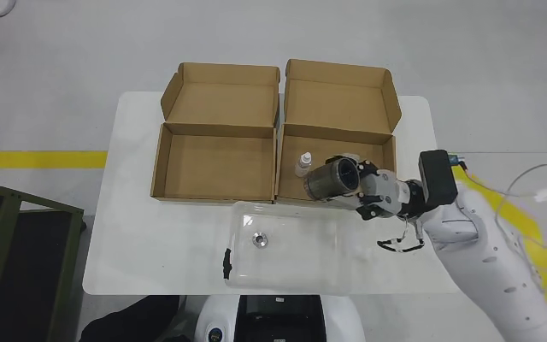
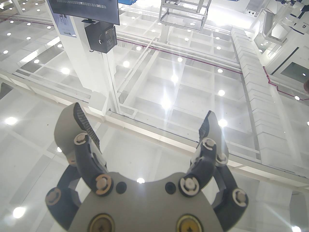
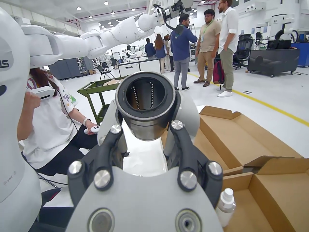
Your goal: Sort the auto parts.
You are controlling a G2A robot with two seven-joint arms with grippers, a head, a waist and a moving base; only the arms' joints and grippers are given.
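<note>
Right gripper [image 1: 346, 178] around steel cylinder [image 3: 146, 112], above right box [image 1: 369, 145]

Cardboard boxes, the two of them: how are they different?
The left box has a bare floor; the right box holds a small white bottle. The right gripper, shut on a metal cylinder, hangs over the right box, not the left box. Both are brown cardboard, lids open, side by side.

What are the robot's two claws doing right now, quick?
Left gripper: open, holding nothing.
Right gripper: closed on a metal cylinder.
</note>
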